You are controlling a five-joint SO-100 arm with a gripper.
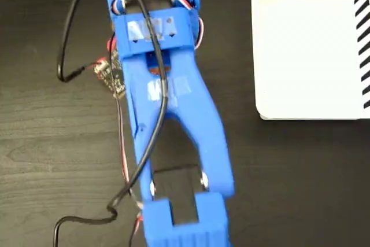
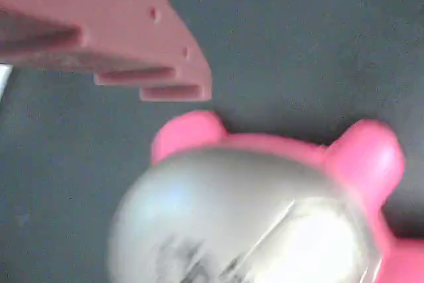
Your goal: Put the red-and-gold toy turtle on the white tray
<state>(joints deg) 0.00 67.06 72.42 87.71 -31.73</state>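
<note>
Wrist view shows the red-and-gold toy turtle (image 2: pixel 265 217) close under the gripper (image 2: pixel 165 91), its glossy domed shell blurred and washed to silver-grey with smudged black print, two rounded coral-pink limbs poking out above it on the dark table (image 2: pixel 318 44). Only one flat, ridged reddish finger (image 2: pixel 126 38) is visible, apart from the toy, so whether the jaws are spread or closed cannot be told. From overhead, the blue plastic arm (image 1: pixel 167 108) hides the turtle, and the white tray (image 1: pixel 306 56), edged with black stripes, lies well off to the right, cut by the frame.
</note>
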